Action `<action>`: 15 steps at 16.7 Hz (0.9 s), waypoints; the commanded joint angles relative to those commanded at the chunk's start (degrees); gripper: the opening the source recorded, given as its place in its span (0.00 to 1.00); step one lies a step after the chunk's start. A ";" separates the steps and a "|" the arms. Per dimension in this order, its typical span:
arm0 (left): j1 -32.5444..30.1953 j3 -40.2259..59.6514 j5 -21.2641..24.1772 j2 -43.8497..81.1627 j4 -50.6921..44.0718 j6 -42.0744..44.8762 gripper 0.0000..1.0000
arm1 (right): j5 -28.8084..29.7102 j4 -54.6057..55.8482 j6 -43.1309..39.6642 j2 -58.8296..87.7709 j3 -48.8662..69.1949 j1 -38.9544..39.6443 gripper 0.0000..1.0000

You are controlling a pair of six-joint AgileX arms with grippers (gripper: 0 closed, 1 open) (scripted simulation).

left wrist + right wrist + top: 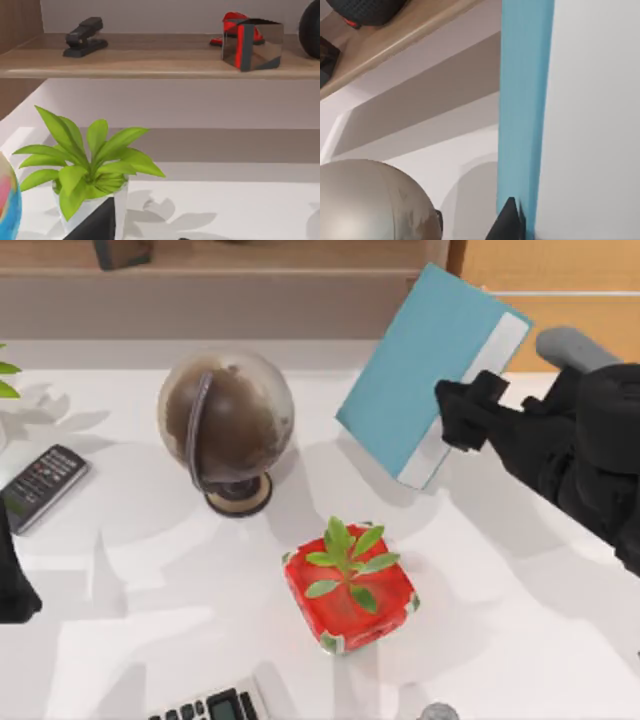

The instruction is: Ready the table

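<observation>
The white table (520, 620) spreads across the top view. My right gripper (462, 415) is shut on the white-edged side of a light blue book (425, 365), holding it tilted in the air above the table's back right. In the right wrist view the book (525, 100) stands as a blue band with a dark fingertip (507, 222) against it. My left arm (12, 580) is parked at the table's left edge.
A brown globe (225, 420) stands left of the book, a red potted plant (350, 585) at centre front. A remote (42, 485) lies at the left, a calculator (210, 707) at the front edge. A wooden shelf (160, 62) behind holds a stapler (85, 37) and a mirrored cube (252, 44).
</observation>
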 joint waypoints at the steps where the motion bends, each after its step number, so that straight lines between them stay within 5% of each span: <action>1: 0.00 0.00 0.00 0.00 0.00 0.00 1.00 | -2.54 0.00 3.30 -0.81 -1.91 -3.15 0.00; 7: 0.00 0.00 0.00 0.00 0.00 0.00 1.00 | -15.09 1.18 21.99 -0.94 -4.33 -27.87 0.00; 15: 0.00 0.00 0.00 0.00 0.00 0.00 1.00 | -25.65 3.84 37.50 9.96 8.07 -55.04 0.00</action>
